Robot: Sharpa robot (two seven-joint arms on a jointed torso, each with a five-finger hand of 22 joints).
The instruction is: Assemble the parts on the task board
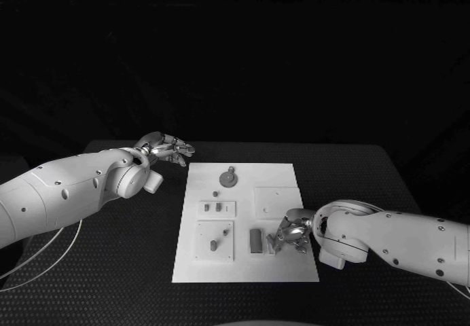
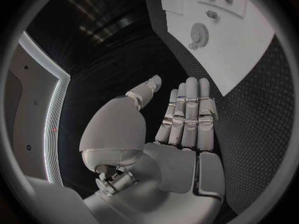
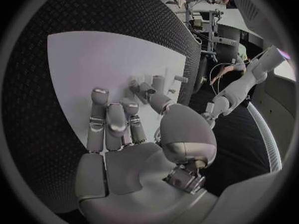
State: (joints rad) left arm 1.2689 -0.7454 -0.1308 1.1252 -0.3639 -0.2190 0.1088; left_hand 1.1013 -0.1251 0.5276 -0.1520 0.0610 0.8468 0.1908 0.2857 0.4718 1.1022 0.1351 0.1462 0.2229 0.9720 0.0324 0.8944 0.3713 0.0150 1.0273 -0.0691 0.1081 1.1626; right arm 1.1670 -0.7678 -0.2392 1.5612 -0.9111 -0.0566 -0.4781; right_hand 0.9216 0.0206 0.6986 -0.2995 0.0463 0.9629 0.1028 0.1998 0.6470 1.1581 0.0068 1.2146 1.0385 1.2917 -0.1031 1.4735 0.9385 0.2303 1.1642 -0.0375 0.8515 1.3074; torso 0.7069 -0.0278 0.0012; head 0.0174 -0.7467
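The white task board (image 1: 245,266) lies in the middle of the black table. A round gear part (image 1: 227,178) sits near its far edge, small parts (image 1: 217,206) lie mid-board, and two more (image 1: 214,245) lie on a square plate nearer me. An upright block (image 1: 255,240) stands near the front. My right hand (image 1: 292,233) hovers right beside that block. In the right wrist view its thumb (image 3: 156,102) and fingers (image 3: 109,119) reach the small upright parts (image 3: 148,87); whether they pinch one is unclear. My left hand (image 1: 166,148) rests off the board's far left corner, its fingers (image 2: 187,114) straight and holding nothing.
A raised square plate (image 1: 276,202) sits on the board's right half. The left wrist view shows the gear (image 2: 198,33) on the board (image 2: 243,50). Bare black table surrounds the board on all sides; a white cable (image 1: 39,261) loops at the near left.
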